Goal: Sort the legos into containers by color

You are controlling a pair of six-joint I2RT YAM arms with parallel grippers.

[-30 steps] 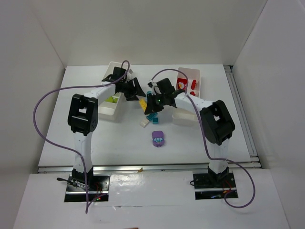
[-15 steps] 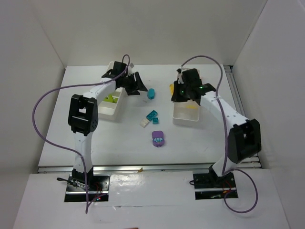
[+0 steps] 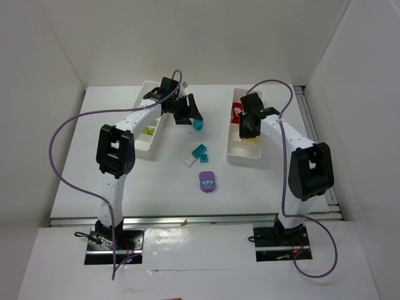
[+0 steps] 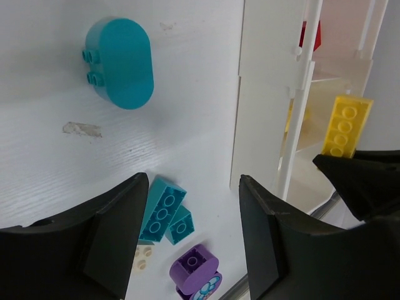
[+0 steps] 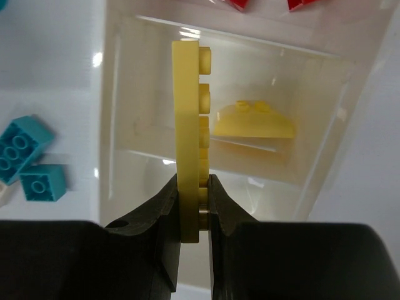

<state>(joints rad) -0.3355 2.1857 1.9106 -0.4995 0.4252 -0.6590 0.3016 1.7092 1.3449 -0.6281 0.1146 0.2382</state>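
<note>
Bricks lie loose mid-table in the overhead view: two teal bricks [image 3: 200, 150], a white brick [image 3: 189, 160] and the purple piece [image 3: 207, 182], between the left tray [image 3: 142, 145] and the right tray [image 3: 240, 155]. The left gripper [image 3: 189, 114] hangs just beside a rounded teal brick [image 3: 199, 124]. The right gripper [image 3: 245, 129] is over the right tray.

Left wrist view: the jaws stand partly apart with nothing in them, and the two teal bricks, the white brick and the purple piece show on the table [image 4: 187, 125] between the fingers [image 4: 119, 237]. The rounded teal brick lies ahead, clear of both.

Right wrist view: the jaws are pinched tight on a yellow brick [image 5: 187, 125], held on edge above a tray compartment. A rounded yellow piece [image 5: 253, 122] rests in that compartment, and red bricks [image 5: 240, 3] show in the one beyond.
</note>
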